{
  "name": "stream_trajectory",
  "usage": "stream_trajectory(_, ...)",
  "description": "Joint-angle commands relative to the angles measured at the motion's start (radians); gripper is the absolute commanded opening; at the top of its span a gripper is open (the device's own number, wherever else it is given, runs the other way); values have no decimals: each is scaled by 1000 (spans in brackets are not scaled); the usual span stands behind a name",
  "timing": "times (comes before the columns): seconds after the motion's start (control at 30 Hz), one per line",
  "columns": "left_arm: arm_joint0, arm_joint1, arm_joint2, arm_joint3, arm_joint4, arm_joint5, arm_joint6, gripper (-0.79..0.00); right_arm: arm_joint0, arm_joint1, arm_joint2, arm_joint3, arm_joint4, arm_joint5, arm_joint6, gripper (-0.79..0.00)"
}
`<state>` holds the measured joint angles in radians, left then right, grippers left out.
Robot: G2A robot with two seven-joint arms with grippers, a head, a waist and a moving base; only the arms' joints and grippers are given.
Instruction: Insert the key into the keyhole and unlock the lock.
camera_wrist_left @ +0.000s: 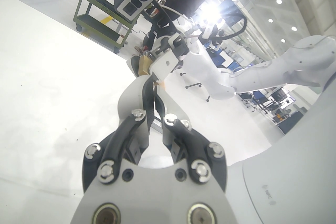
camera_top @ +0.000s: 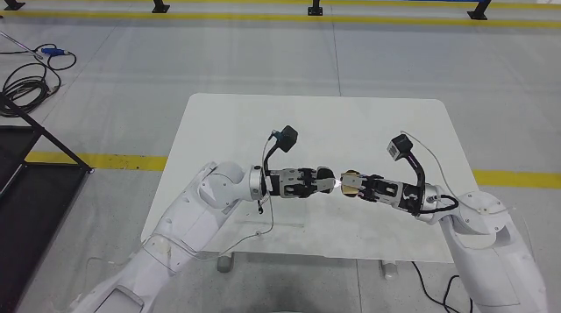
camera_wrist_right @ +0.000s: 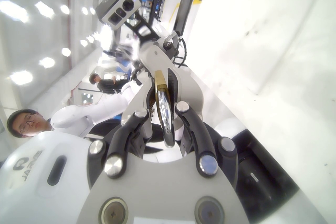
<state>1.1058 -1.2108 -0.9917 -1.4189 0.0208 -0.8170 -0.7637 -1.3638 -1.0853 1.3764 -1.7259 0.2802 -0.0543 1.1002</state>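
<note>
Main risk: misalignment. Both pieces are held in mid-air above the bench (camera_top: 263, 129), nothing braces either one, so a small tilt of either wrist would likely make the key (camera_wrist_left: 158, 83) hit the lock face and jam or skid off. Second risk: the key slipping or rotating in the grip when turned. Very little of it shows past the fingertips, so the hold looks shallow and torque could twist it loose. Third: the lock (camera_wrist_right: 159, 82) pivoting in its grip if pushed hard, since it appears pinched across its thin sides. A drop would land on the bench. Left gripper (camera_wrist_left: 153, 88): jaws together, pinching the key, with just a small pale-orange tip poking out. Right gripper (camera_wrist_right: 160, 89): jaws clamped on the lock body. In the top view the two grippers meet tip to tip over the near middle of the bench, the lock between them. From the left wrist view the key tip sits right at the lock's edge; cannot tell if it touches or has entered the keyhole. Lock looks like a small brass padlock, flat-sided, with a shiny chrome shackle (camera_wrist_right: 164, 110) running back toward the right wrist. Shackle open or latched: cannot tell.
</note>
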Motion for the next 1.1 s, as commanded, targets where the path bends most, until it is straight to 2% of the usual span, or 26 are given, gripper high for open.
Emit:
stream_trajectory(0.0,1,1,0,-2,7,-2,5,-785,0,0,0,0,0,0,0,-785)
stream_trajectory(0.73,-7,8,11,-30,217,-63,110,-785,0,0,0,0,0,0,0,-785)
stream_trajectory(1.07,-7,11,8,-54,377,-87,186,-785,0,0,0,0,0,0,0,-785)
